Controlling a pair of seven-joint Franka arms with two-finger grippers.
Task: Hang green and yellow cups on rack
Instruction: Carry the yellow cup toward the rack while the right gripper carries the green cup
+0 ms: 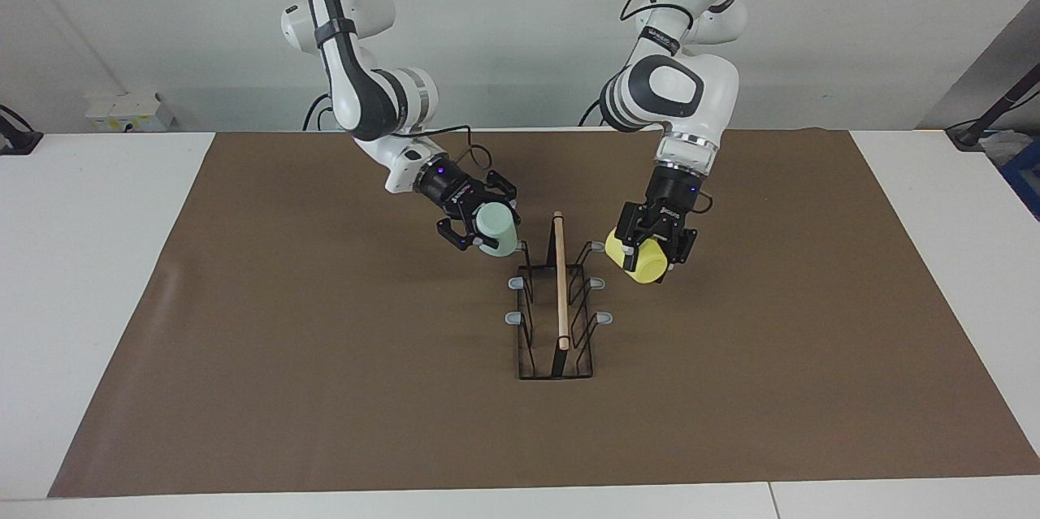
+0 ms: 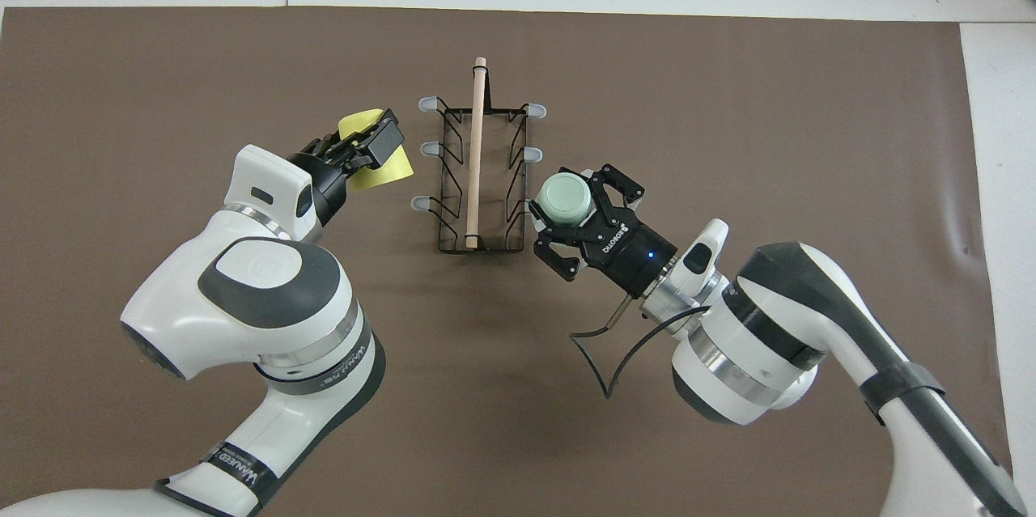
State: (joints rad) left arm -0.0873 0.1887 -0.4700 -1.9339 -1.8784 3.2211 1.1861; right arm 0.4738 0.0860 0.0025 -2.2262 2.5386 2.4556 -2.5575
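Note:
The black wire rack (image 1: 561, 283) (image 2: 475, 153) with its wooden top rod stands mid-mat, grey-tipped prongs sticking out on both sides. My right gripper (image 1: 490, 233) (image 2: 571, 205) is shut on the pale green cup (image 1: 499, 228) (image 2: 565, 197), holding it tilted against the prong nearest the robots on the right arm's side. That prong is covered by the cup in the facing view. My left gripper (image 1: 650, 247) (image 2: 368, 149) is shut on the yellow cup (image 1: 644, 265) (image 2: 395, 169). It hangs tilted just beside the rack's prongs on the left arm's side, a small gap apart.
A brown mat (image 1: 325, 381) covers most of the white table (image 1: 89, 259). A grey box (image 1: 126, 109) sits at the table's back edge toward the right arm's end. A black cable (image 2: 615, 355) loops from the right wrist.

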